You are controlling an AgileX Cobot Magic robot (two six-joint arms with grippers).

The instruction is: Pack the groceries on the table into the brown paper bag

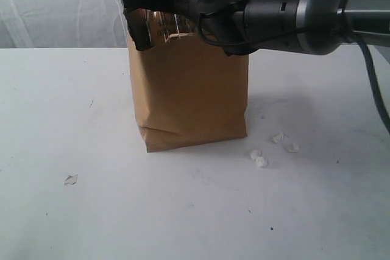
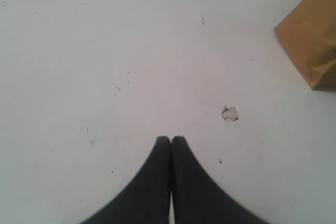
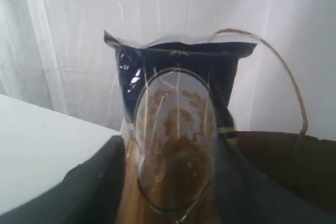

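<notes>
White tabletop [image 1: 183, 211] all round. Nearest, the left end effector [image 2: 170, 141] hung over it, fingers pressed together on nothing, with a white scrap [image 2: 229, 113] at its 1 o'clock. Further back stood the brown paper bag [image 1: 189, 95]. At its 12 o'clock the right end effector [image 1: 159, 16] was opening around the long spaghetti packet [image 3: 176, 129] at the mouth. My worry was that the packet could snag the rim and tip the bag.

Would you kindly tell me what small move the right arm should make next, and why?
Probably close the right claw and lower it a little further before releasing. It is open around the spaghetti packet, which stands upright at the mouth of the bag, and the packet's top seems to stand above the rim, so leaving it now might tip it out.
</notes>
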